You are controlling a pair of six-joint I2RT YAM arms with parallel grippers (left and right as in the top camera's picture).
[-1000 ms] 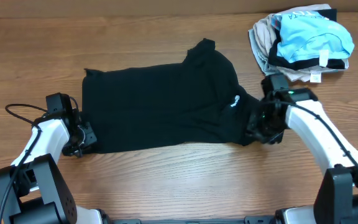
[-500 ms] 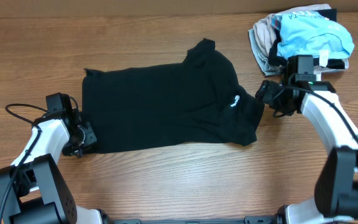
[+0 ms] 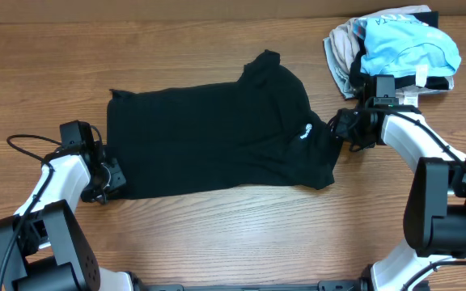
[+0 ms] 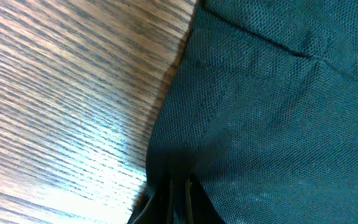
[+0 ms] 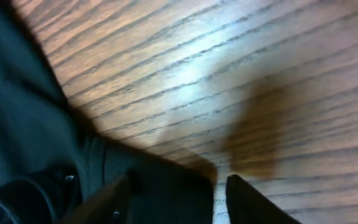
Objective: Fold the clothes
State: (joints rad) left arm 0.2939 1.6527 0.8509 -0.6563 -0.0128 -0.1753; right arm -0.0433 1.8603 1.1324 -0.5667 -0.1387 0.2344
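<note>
The clothes [image 3: 217,137], a limp black garment with a small white logo [image 3: 305,133], lie spread flat in the middle of the wooden table [image 3: 233,234]. My left gripper [image 3: 108,178] is at its near left corner. In the left wrist view its fingers [image 4: 179,199] are shut on the black mesh fabric [image 4: 272,112]. My right gripper [image 3: 342,129] is at the garment's right edge. In the right wrist view its fingers [image 5: 179,199] are open, with a fold of the black fabric [image 5: 160,186] lying between them on the table.
At the back right lies a pile with a light blue garment with black trim [image 3: 407,48] on a beige garment [image 3: 340,52], just behind my right arm. A black cable [image 3: 31,141] loops beside my left arm.
My right gripper has left the garment's near right corner, swung back toward the pile, then shifted slightly left to the garment's right edge. The left arm has not moved.
</note>
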